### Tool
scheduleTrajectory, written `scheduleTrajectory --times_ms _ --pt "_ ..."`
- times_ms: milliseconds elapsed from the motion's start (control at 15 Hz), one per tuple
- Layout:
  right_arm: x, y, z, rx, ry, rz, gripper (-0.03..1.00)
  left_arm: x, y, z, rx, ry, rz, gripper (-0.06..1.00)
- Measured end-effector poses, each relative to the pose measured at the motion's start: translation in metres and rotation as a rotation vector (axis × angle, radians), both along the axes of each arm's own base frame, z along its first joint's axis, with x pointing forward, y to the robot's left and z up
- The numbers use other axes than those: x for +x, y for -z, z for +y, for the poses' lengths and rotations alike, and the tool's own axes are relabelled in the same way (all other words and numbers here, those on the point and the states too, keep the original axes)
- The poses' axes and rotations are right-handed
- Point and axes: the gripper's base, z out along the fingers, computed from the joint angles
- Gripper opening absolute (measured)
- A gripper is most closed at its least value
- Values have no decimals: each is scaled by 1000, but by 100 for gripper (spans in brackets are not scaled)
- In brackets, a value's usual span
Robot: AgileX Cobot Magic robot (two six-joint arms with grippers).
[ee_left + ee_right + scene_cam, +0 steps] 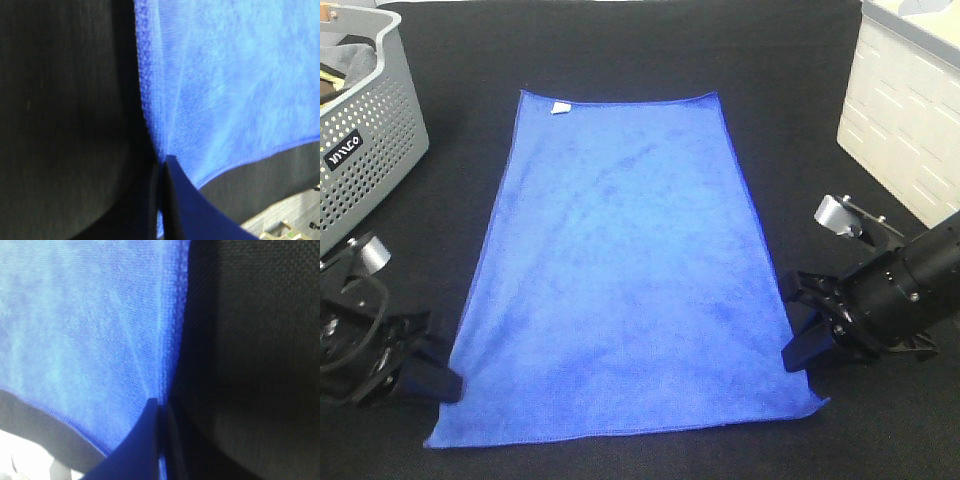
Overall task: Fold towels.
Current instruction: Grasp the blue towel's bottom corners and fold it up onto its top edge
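Observation:
The royal-blue towel (625, 270) lies flat and spread out on the black table, its white tag (560, 107) at the far short edge. My left gripper (448, 382) is shut on the towel's left long edge near the front corner; the left wrist view shows the towel (235, 85) pinched where the two fingers (192, 207) meet. My right gripper (794, 345) is shut on the towel's right long edge near the front; in the right wrist view the towel (85, 325) is pulled into small creases at the closed fingers (135, 440).
A grey perforated basket (365, 130) holding a dark grey cloth stands at the far left. A white brick-patterned box (910, 110) stands at the far right. The black table (620, 50) extends beyond the towel's far edge.

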Motion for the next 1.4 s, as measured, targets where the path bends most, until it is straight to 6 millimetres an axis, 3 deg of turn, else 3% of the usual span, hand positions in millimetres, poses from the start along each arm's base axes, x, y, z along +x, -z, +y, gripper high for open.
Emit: scheduleTrajectory --times_ms 267,533,867,1067,1267,1400 --pt "-40 -14 -5 4 7 20 0 -39 -4 6 9 14 23 0" --pt "-87 -13 -10 3 14 51 0 -63 -8 8 -11 48 69 0" --pt "-93 -16 -11 6 25 31 0 -68 -7 8 -11 54 85 0" --pt "-72 -29 -10 -4 2 -54 0 -43 -19 5 -22 29 17 0" --pt "-22 -56 -4 2 -11 -177 0 -7 -38 5 12 -43 -93 0" --pt "23 -67 2 13 -26 -207 0 31 -54 -1 9 -52 -157 0"
